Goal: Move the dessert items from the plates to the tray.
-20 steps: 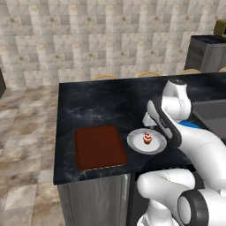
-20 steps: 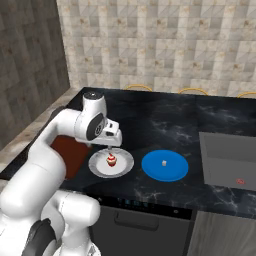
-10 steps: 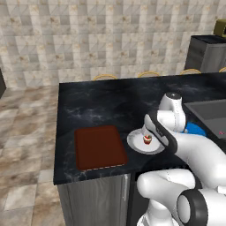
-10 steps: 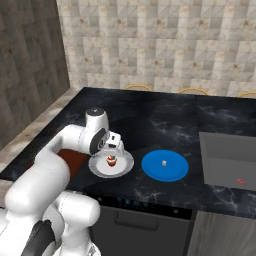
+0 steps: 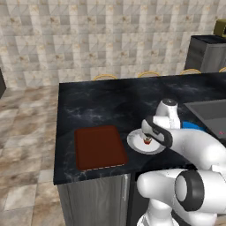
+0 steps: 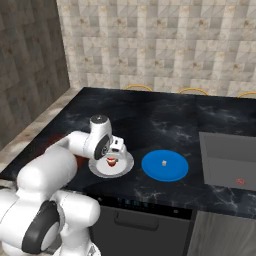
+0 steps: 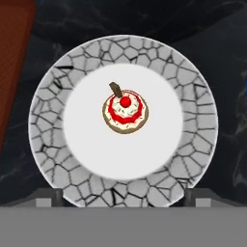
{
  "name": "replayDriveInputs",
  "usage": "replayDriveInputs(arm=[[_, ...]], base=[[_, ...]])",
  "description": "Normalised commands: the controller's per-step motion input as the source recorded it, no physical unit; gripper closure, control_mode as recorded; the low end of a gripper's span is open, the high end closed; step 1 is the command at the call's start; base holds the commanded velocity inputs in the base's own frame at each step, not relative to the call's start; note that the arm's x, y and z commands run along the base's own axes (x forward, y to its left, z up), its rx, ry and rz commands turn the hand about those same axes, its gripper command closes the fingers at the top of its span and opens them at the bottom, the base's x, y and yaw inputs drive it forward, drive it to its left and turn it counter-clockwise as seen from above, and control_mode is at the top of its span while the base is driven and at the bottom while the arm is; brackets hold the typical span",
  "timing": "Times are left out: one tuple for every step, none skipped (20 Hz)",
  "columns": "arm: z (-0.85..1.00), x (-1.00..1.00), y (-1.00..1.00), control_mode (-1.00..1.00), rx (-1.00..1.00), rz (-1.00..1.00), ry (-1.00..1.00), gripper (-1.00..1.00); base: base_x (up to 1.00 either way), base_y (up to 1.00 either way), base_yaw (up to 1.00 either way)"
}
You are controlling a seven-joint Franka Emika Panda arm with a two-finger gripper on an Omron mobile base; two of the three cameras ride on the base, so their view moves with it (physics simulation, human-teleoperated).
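your gripper [image 6: 113, 154] hangs over the plate, short of the cupcake [image 7: 125, 110], jaws spread wide with nothing between them. in the hand view the cupcake sits a little above the middle of the picture, so it lies slightly ahead of the midpoint between the finger tips; i'd judge a small nudge forward, then a straight drop. it is round, with no long axis to line up on, though a small dark stick leans out of the frosting on one side.

the cupcake stands near the centre of the pale grey-white plate [image 7: 193, 106], whose broad rim carries a crackle pattern. the reddish-brown tray [image 5: 99, 147] lies just beside that plate, on the side away from the blue plate [image 6: 165, 165], and is bare. the blue plate carries the small pale block [image 6: 163, 162] near its middle, apart from the gripper.

all of it rests on a dark marbled counter [image 5: 106, 101] near its front edge. a tiled wall stands behind, a sink recess [image 6: 227, 159] lies beyond the blue plate.
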Motion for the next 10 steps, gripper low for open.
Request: replayDriveInputs(arm=[[-0.14,0.41,-0.10,-1.00,0.00,0.00,0.00,-1.00],[-0.16,0.40,-0.06,-1.00,0.00,0.00,0.00,-1.00],[-0.14,0.43,-0.04,-1.00,0.00,0.00,0.00,-1.00],[-0.14,0.42,-0.01,-1.00,0.00,0.00,0.00,-1.00],[-0.13,0.43,0.00,-1.00,0.00,0.00,0.00,-1.00],[-0.08,0.31,0.00,-1.00,0.00,0.00,0.00,-1.00],[-0.09,0.31,0.00,-1.00,0.00,0.00,0.00,-1.00],[-0.11,0.22,0.00,-1.00,0.00,0.00,0.00,-1.00],[-0.09,0.21,0.00,-1.00,0.00,0.00,0.00,-1.00],[-0.07,0.17,0.00,-1.00,0.00,0.00,0.00,-1.00]], base=[[0.00,0.00,0.00],[0.00,0.00,0.00],[0.00,0.00,0.00],[0.00,0.00,0.00],[0.00,0.00,0.00],[0.00,0.00,0.00],[0.00,0.00,0.00],[0.00,0.00,0.00],[0.00,0.00,0.00],[0.00,0.00,0.00]])
